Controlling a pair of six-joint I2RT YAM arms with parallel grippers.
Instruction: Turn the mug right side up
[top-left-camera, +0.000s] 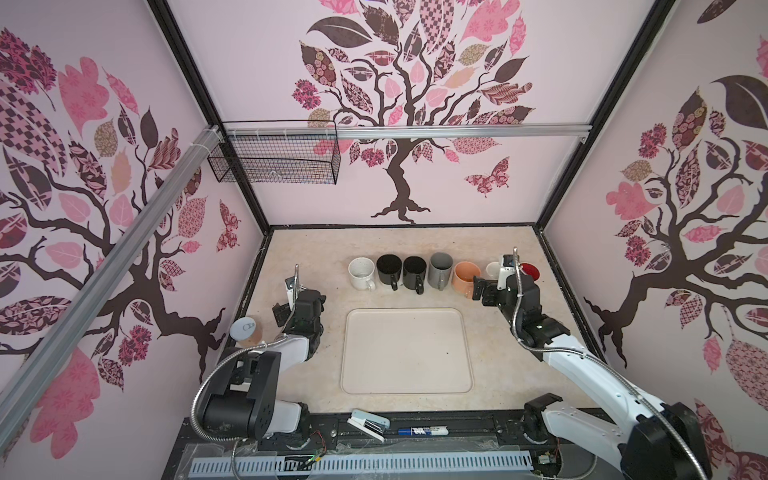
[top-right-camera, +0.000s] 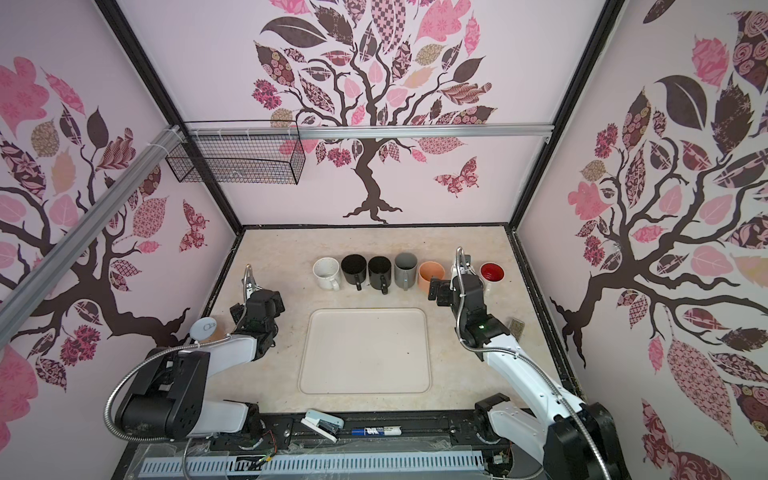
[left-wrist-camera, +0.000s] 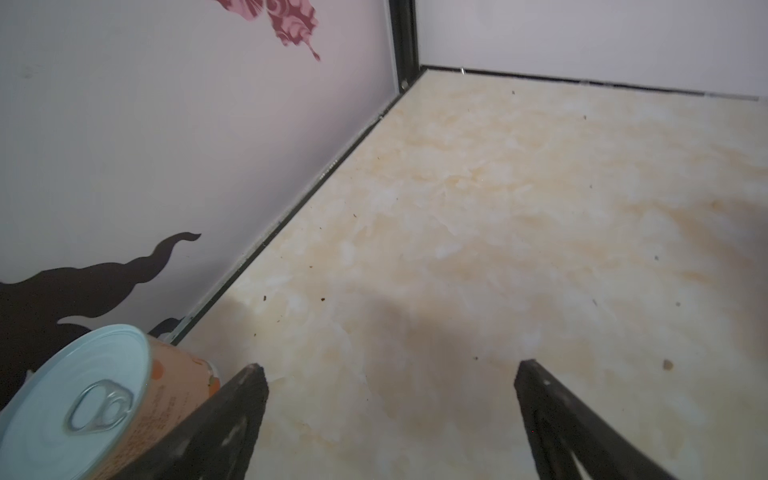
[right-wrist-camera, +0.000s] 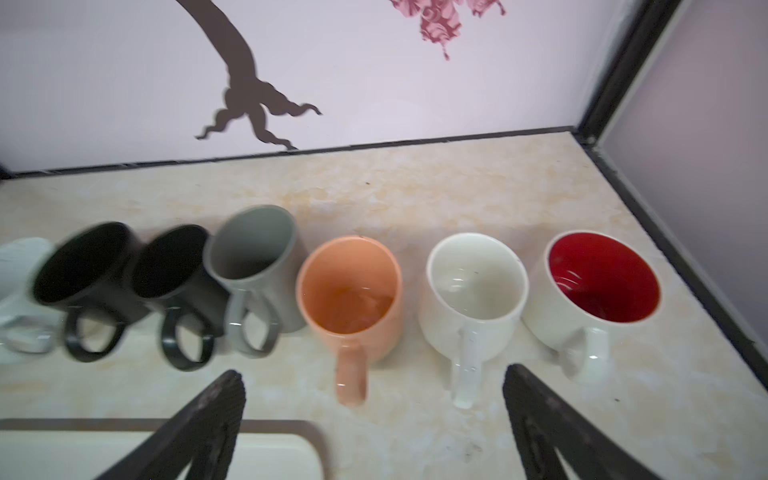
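Note:
Several mugs stand in a row at the back of the table, every one with its mouth up: white speckled, two black, grey, peach and red-lined. A plain white mug between the peach mug and the red-lined mug is mostly hidden behind my right arm in both top views. My right gripper hangs open just in front of the peach and white handles, holding nothing. My left gripper is open over bare table at the left.
A cream tray lies at the table's middle. A tin can stands by the left wall, close to my left gripper. A stapler and a marker lie on the front rail. A wire basket hangs on the back wall.

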